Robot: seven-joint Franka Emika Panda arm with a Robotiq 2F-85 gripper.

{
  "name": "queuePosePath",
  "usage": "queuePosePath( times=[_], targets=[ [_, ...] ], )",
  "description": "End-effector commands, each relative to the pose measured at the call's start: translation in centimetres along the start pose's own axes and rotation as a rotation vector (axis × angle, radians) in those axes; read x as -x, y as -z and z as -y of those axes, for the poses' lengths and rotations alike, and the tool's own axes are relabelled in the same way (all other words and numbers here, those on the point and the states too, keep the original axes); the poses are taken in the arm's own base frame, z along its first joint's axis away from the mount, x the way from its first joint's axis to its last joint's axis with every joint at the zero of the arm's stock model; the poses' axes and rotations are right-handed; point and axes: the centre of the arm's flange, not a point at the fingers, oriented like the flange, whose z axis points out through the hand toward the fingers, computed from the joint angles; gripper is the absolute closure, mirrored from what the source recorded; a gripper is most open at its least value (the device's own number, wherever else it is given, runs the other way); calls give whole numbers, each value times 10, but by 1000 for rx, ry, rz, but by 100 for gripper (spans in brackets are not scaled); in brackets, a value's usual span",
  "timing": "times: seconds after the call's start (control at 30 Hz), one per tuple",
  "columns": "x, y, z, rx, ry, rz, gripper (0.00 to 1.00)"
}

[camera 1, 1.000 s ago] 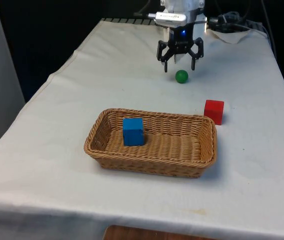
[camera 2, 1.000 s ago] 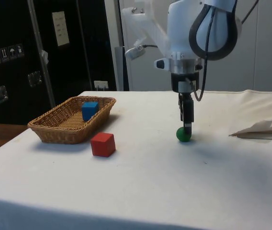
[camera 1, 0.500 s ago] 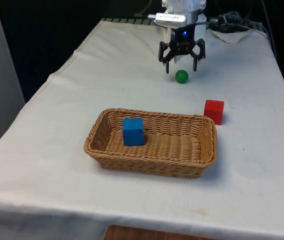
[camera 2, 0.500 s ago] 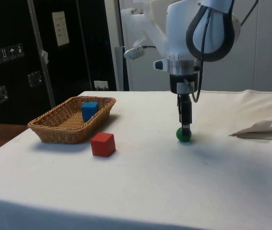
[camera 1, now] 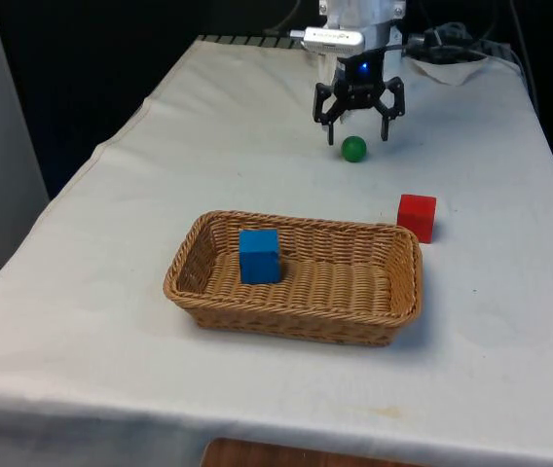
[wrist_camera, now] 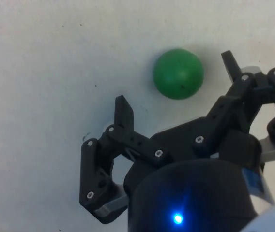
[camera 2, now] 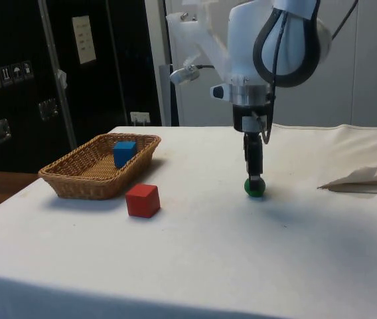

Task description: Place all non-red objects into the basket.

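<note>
A green ball [camera 1: 353, 149] [camera 2: 255, 187] [wrist_camera: 178, 73] lies on the white cloth at the far end of the table. My gripper [camera 1: 359, 133] [camera 2: 255, 181] [wrist_camera: 176, 79] hangs open just above and slightly behind it, its fingers spread wider than the ball and holding nothing. A wicker basket [camera 1: 393, 292] [camera 2: 69, 179] sits in the middle of the table with a blue cube [camera 1: 259, 256] [camera 2: 124, 153] inside, towards the front view's left. A red cube [camera 1: 417, 217] [camera 2: 142, 200] stands on the cloth just outside the basket's far corner on the front view's right.
Crumpled white cloth or paper [camera 2: 364, 178] and cables [camera 1: 447, 44] lie at the far end of the table near the robot's base.
The gripper has shifted slightly towards the front view's right, coming closer over the green ball. The ball, both cubes and the basket have stayed put.
</note>
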Motion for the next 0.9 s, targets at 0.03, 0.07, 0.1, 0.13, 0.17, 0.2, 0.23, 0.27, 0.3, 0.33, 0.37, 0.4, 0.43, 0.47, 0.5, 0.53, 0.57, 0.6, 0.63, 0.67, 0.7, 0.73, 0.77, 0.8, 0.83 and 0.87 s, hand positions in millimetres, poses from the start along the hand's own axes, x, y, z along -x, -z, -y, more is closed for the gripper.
queuePosePath(
  times=[0.03, 0.07, 0.1, 0.13, 0.17, 0.2, 0.23, 0.27, 0.3, 0.33, 0.37, 0.4, 0.43, 0.47, 0.5, 0.53, 0.57, 0.6, 0.63, 0.67, 0.7, 0.73, 0.77, 0.8, 0.83, 0.87],
  targets=[
    [-1, -1, 0, 0, -3, 1, 0],
    [-4, -1, 7, -15, -11, -8, 0],
    [-6, -3, 8, -15, -11, -6, 0],
    [-7, -4, 8, -14, -13, -4, 0],
    [-8, -6, 9, -13, -16, -2, 0],
    [-9, -8, 8, -13, -19, 1, 0],
    [-10, -9, 8, -11, -18, 2, 0],
    [-11, -11, 8, -9, -19, 5, 0],
    [-11, -12, 7, -7, -21, 6, 0],
    [-9, -14, 4, 2, -17, 22, 0],
    [-11, -13, 6, -5, -21, 9, 0],
    [-11, -15, 6, -2, -22, 11, 0],
    [-12, -16, 6, 0, -21, 12, 0],
    [-12, -17, 5, 2, -22, 15, 0],
    [-11, -18, 4, 4, -23, 17, 0],
    [-12, -19, 2, 6, -24, 18, 0],
    [-12, -19, 2, 7, -24, 19, 0],
    [-10, -23, 0, 15, -22, 31, 4],
    [-12, -20, 2, 7, -25, 20, 4],
    [-12, -20, 1, 7, -26, 20, 11],
    [-12, -20, 0, 8, -26, 20, 20],
    [-11, -20, 0, 8, -27, 21, 30],
    [-11, -20, -1, 8, -28, 22, 52],
    [-11, -21, -1, 8, -27, 23, 64],
    [-11, -21, -1, 8, -28, 23, 76],
    [-12, -20, -1, 9, -27, 22, 86]
  ],
)
